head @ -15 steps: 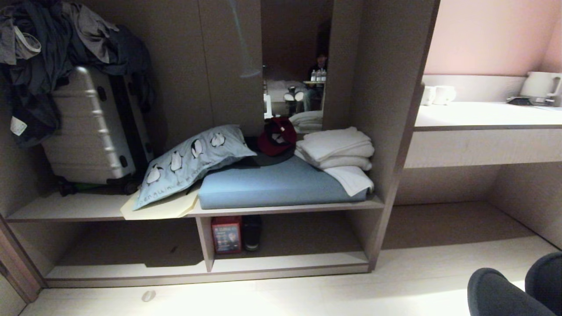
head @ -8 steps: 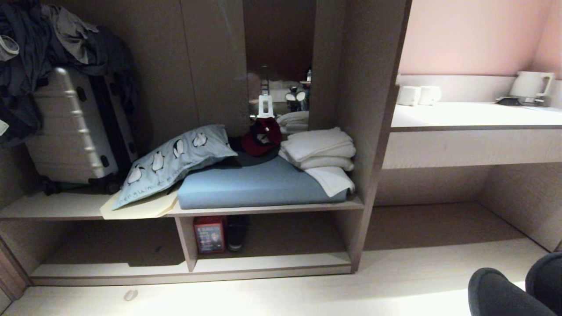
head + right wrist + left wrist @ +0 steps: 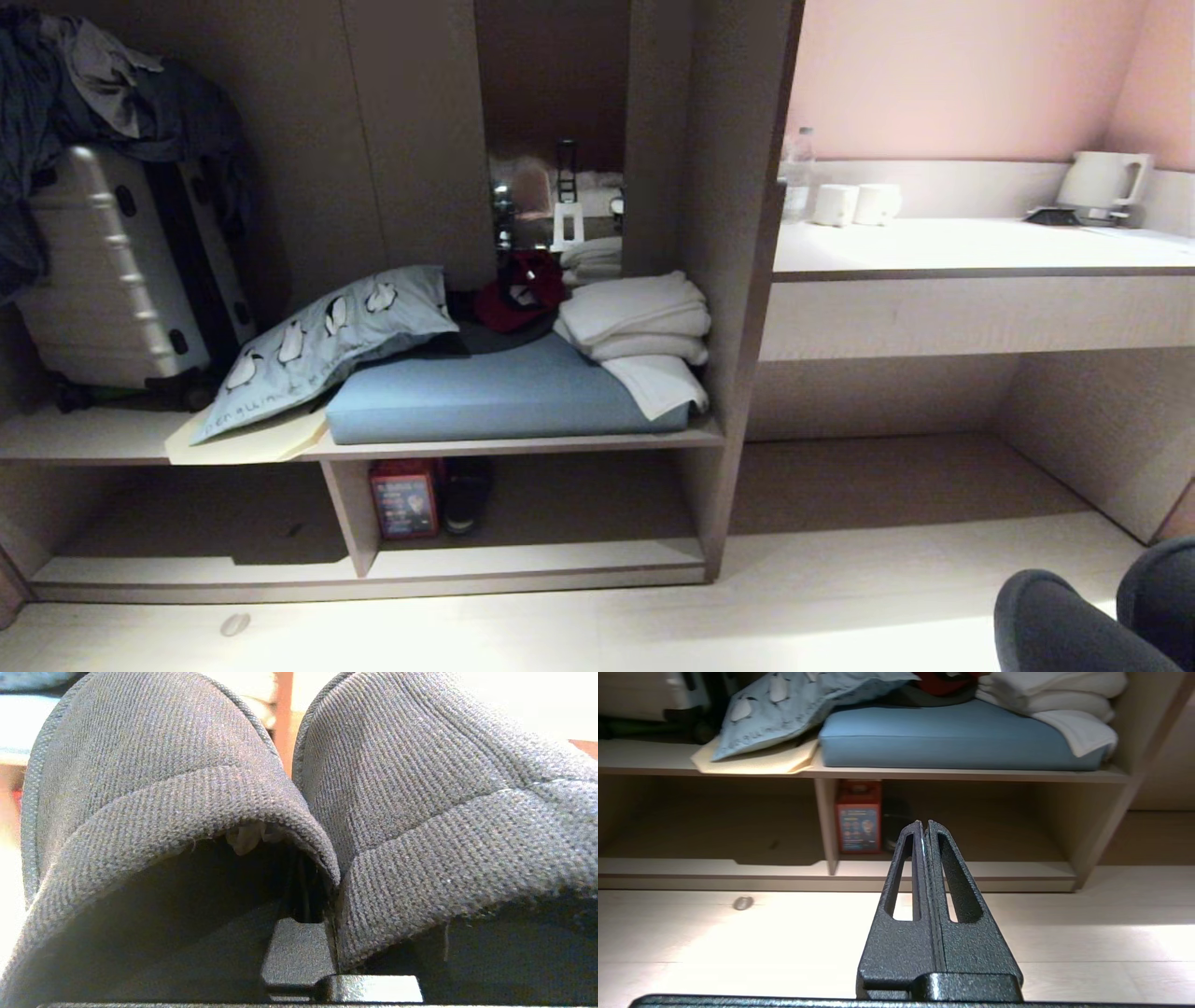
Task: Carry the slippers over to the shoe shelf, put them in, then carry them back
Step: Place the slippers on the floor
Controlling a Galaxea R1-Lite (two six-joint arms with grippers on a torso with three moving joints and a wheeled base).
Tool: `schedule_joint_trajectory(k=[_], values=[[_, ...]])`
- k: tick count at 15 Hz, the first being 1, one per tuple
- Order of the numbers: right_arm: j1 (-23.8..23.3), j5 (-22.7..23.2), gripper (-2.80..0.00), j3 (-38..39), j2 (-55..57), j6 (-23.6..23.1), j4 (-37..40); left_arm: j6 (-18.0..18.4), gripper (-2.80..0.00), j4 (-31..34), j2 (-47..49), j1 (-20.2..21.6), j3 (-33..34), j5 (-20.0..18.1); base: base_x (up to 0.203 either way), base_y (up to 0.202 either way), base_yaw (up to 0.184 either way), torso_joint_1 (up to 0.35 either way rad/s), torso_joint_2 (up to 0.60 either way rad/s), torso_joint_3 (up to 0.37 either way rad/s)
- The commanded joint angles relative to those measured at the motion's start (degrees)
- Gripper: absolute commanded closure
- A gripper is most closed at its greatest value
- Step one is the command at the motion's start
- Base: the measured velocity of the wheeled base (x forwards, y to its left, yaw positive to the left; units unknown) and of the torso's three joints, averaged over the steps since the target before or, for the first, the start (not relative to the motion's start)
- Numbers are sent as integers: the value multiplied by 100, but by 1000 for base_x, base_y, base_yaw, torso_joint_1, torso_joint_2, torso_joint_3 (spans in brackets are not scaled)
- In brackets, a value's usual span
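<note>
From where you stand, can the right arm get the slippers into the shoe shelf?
Probably not yet. The right end effector is shut on the slippers, but the shoe shelf sits across a stretch of floor. Its opening looks free to the right of the red box and the dark shoe.

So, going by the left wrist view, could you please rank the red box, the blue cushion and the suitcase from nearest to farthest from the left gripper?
1. The red box, straight ahead of the left gripper, in the low compartment.
2. The blue cushion, on the shelf above.
3. The suitcase, farthest, at the far end of that upper shelf.
</note>
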Motion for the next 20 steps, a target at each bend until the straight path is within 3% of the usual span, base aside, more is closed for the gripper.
schedule_joint_trajectory(k=[1,20], values=[[0,5,0,1,-1,-4,0,-10,0,-1,5,0,0,7,0,-195,3,2,2,5],[0,5,0,1,-1,-4,0,-10,0,-1,5,0,0,7,0,-196,3,1,3,3]])
